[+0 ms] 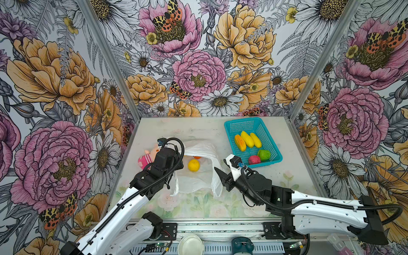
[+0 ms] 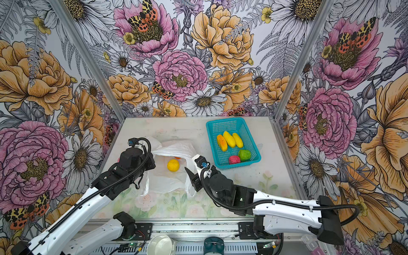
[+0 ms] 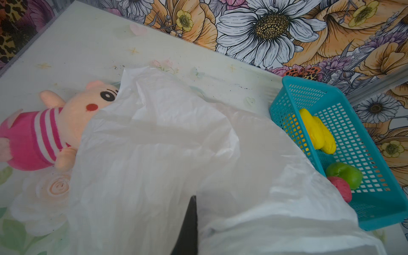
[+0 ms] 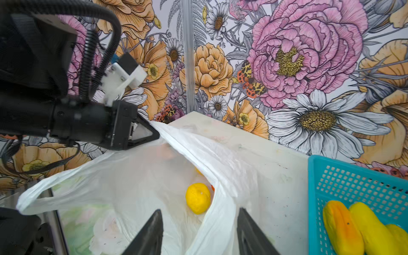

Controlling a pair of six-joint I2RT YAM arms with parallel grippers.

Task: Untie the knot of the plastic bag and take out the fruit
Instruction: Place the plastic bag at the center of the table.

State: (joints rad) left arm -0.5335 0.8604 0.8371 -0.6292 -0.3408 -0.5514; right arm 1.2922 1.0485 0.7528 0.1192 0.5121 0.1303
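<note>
Currently, left gripper: clamped on the plastic bag rim, rim held raised.
Right gripper: jaws apart, gripping nothing, at the bag mouth.
Inside bag: round yellow fruit, orange fruit partly hidden.
Inside basket: three elongated fruits, green fruit, red-pink fruit.

My desk is pale, with faint flowers printed toward my side. On it lie the bag in the middle, a doll tucked under its left edge, and a basket at far right
</note>
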